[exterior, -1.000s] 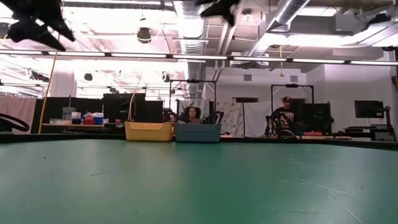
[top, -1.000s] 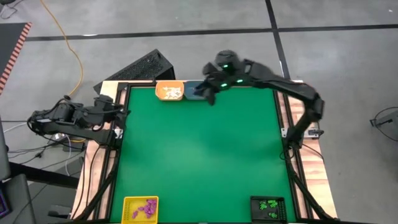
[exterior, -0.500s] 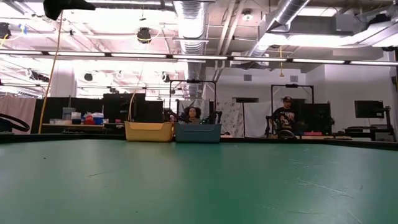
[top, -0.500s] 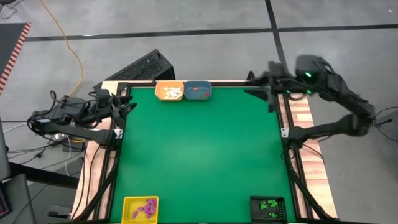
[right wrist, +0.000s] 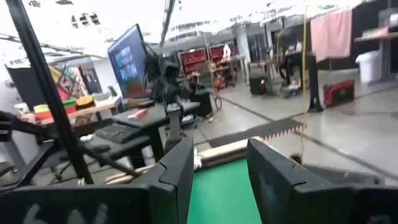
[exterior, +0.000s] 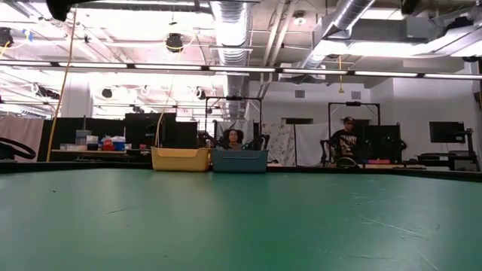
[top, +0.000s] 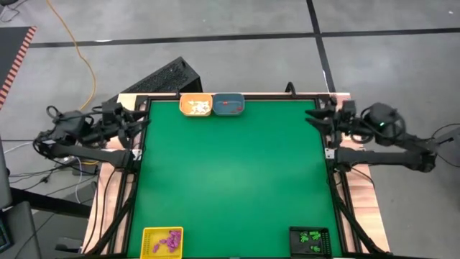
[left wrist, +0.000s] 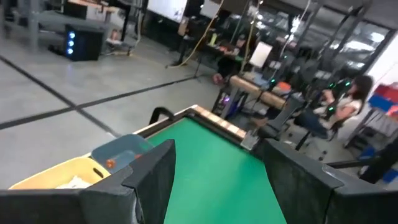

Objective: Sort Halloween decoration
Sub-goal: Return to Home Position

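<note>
The Halloween decoration lies sorted in four trays. White pieces fill the orange tray (top: 195,106) and orange-red ones the blue tray (top: 228,105), both at the table's far edge. Purple pieces (top: 170,241) sit in the yellow tray (top: 149,244) and green pieces (top: 310,237) in the black tray (top: 320,248), both at the near edge. My left gripper (top: 140,119) (left wrist: 217,152) hovers open at the table's left edge, pointing level across it. My right gripper (top: 313,118) (right wrist: 219,152) hovers open at the right edge, holding nothing.
The green mat (top: 230,173) lies in a black frame with wooden borders (top: 352,129). A dark keyboard-like object (top: 162,78) lies beyond the far left corner. In the low view, people sit at desks (exterior: 346,143) in the room behind the two far trays (exterior: 211,159).
My right gripper has swung from above the blue tray at the far edge back to the table's right edge, rising a little and staying open. My left gripper has risen slightly and tipped up from slanting down to level.
</note>
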You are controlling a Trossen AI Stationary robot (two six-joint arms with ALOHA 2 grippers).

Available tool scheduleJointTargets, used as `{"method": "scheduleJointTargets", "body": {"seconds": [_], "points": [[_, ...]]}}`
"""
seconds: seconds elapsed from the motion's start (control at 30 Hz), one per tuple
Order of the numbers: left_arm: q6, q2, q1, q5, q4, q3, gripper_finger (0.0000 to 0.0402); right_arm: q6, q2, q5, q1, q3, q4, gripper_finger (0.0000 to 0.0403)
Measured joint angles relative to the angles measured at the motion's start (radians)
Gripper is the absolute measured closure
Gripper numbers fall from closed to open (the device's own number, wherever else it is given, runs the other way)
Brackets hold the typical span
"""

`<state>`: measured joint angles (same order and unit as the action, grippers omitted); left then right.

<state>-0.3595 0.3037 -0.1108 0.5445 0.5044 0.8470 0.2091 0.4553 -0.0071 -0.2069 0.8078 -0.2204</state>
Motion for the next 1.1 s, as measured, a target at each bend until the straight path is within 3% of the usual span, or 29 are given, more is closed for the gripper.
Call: {"method": "scheduleJointTargets", "body": {"seconds": [0.37, 0.73, 0.9, 1.1], "points": [[-0.015, -0.305, 0.0, -0.101, -0.053, -0.222, 0.017, 0.056, -0.221, 0.049, 0.039, -0.272, 0.097, 0.0253], [-0.006, -0.303, 0.0, -0.255, -0.035, -0.309, 0.017, 0.071, -0.453, 0.071, 0.043, -0.491, 0.102, 0.0253], [-0.009, -0.301, 0.0, -0.284, -0.028, -0.368, 0.017, 0.079, -0.441, 0.076, 0.043, -0.569, 0.142, 0.0253], [-0.051, -0.302, 0.0, -0.368, -0.083, -0.471, 0.017, 0.081, -0.452, 0.078, 0.044, -0.688, 0.308, 0.0253]]}}
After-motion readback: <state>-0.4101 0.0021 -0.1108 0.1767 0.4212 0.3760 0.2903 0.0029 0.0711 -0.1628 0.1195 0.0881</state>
